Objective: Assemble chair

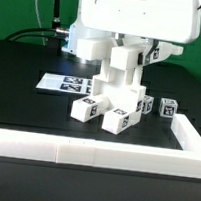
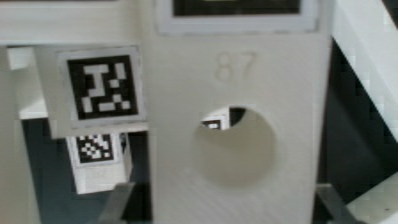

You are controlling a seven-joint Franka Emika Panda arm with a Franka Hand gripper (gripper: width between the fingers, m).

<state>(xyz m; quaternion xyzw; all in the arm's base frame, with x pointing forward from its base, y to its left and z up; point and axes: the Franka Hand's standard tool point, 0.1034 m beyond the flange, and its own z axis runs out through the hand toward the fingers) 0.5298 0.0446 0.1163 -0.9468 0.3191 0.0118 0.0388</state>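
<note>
Chair assembly (image 1: 113, 108) on the desk (image 1: 19, 90): jaws clamp the level holed panel (image 2: 231, 100) (tagged piece (image 2: 102, 85) beside it); best pressed straight down, kept level, until seated.

Moulded numeral "87" on the face of the level white panel (image 2: 231, 105), near its round hole (image 2: 240, 150); reads clearly in the wrist view only.

Black-and-white square tag (image 2: 102, 85) on the white piece (image 2: 54, 60) beside that panel: shows a coded block pattern, not plain text. Smaller tag (image 2: 93, 148) just beside it, plus a sliver of another seen through the round hole: patterns only.

In the exterior view, like tags on the joined chair blocks (image 1: 113, 110), on the loose cube (image 1: 168, 109) and on the marker board (image 1: 65, 84); appear too small to decode.
</note>
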